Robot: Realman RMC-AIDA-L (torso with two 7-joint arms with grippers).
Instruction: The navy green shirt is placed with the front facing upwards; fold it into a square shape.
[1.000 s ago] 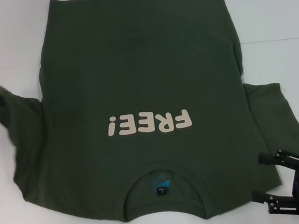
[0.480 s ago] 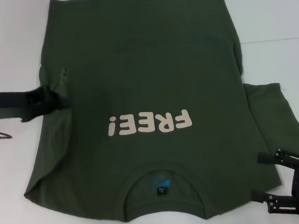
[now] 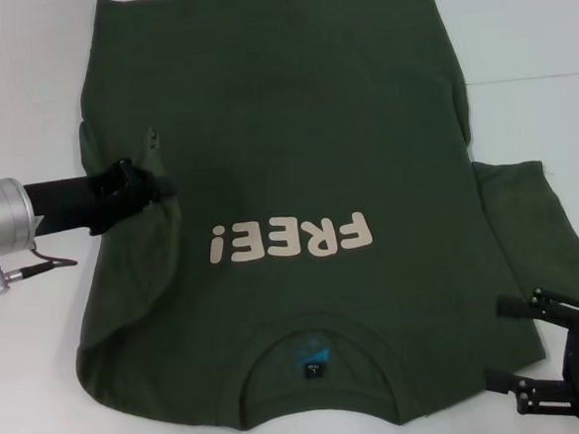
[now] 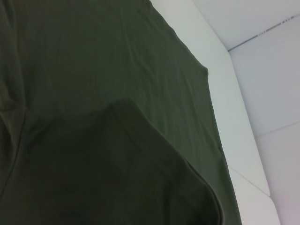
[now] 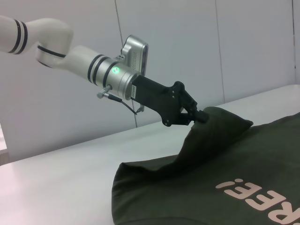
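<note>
One sleeve of the dark olive-green cotton shirt (image 3: 287, 177) on the white counter (image 3: 11, 77) is clamped in my left gripper (image 3: 140, 188), mid-fold; next, lay it flat inward; right gripper (image 3: 522, 345) idles, fingers apart, near the other sleeve.

1. One navy green shirt (image 3: 295, 147) is lying on one white table (image 3: 12, 87).
2. Two grippers are showing: left gripper (image 3: 153, 190) and right gripper (image 3: 507, 346).
</note>
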